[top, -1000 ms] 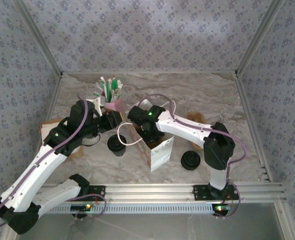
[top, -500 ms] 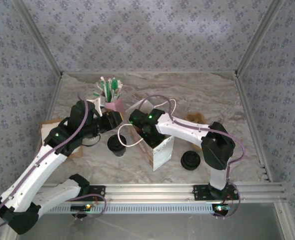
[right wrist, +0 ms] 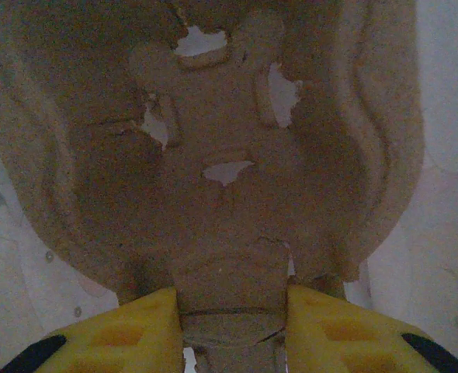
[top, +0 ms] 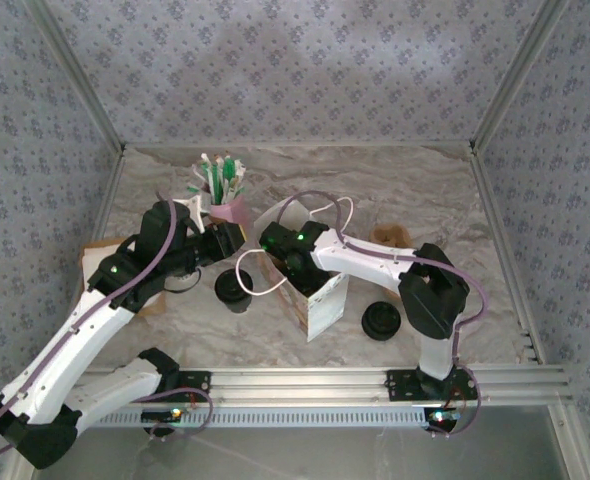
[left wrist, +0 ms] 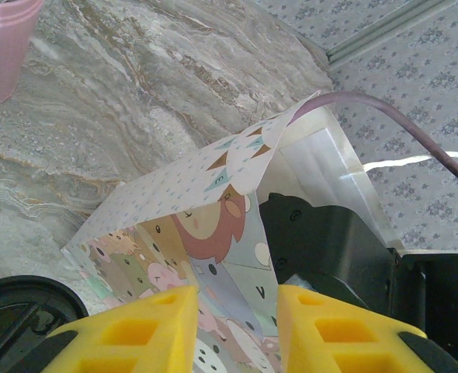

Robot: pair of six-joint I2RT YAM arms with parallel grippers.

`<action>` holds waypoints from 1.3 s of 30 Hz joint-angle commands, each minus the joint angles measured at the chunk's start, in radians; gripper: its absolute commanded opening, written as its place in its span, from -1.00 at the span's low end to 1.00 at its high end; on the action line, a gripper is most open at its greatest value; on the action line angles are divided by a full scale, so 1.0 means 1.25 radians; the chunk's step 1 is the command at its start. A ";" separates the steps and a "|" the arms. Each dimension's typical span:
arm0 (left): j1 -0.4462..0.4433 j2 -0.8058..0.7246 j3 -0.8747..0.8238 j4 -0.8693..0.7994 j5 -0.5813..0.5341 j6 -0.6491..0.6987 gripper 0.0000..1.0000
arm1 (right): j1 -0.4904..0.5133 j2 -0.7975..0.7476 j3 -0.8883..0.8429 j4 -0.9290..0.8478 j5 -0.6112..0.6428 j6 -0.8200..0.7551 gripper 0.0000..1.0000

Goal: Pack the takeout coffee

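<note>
The white paper bag (top: 323, 303) stands open at mid-table; its animal-print wall (left wrist: 206, 233) shows beyond my left gripper's yellow fingers. My left gripper (top: 243, 240) (left wrist: 237, 307) is part open, short of that left wall near the rim. My right gripper (top: 293, 268) (right wrist: 233, 299) reaches down into the bag's mouth, shut on the tab of a brown pulp cup carrier (right wrist: 221, 155), with white bag wall around it. What looks like the takeout coffee (top: 233, 288), a small cup with a black lid (left wrist: 12, 315), stands on the table just left of the bag, apart from both grippers.
A pink cup (top: 227, 208) (left wrist: 4, 47) of straws stands behind the left gripper. A low black stack of lids (top: 382, 320) lies right of the bag. A brown object (top: 390, 237) lies behind the right arm, and brown cardboard (top: 100, 250) lies at the left edge.
My right gripper has sunk a little lower into the bag with the carrier, and its elbow has shifted slightly left. The left arm has held still.
</note>
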 commanded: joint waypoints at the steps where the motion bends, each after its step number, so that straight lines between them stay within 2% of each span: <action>1: 0.005 -0.004 -0.003 0.032 0.007 -0.001 -0.36 | -0.005 0.023 -0.018 -0.015 -0.016 0.014 -0.26; 17: 0.004 0.008 0.004 0.032 0.009 0.002 -0.36 | -0.005 0.033 -0.020 -0.010 -0.021 0.011 -0.18; 25: 0.005 0.013 0.007 0.036 0.008 0.001 -0.36 | -0.004 0.016 -0.001 -0.029 -0.004 0.010 0.00; 39: 0.005 0.017 0.003 0.040 0.004 0.005 -0.35 | -0.046 0.031 0.087 -0.056 0.011 -0.012 0.15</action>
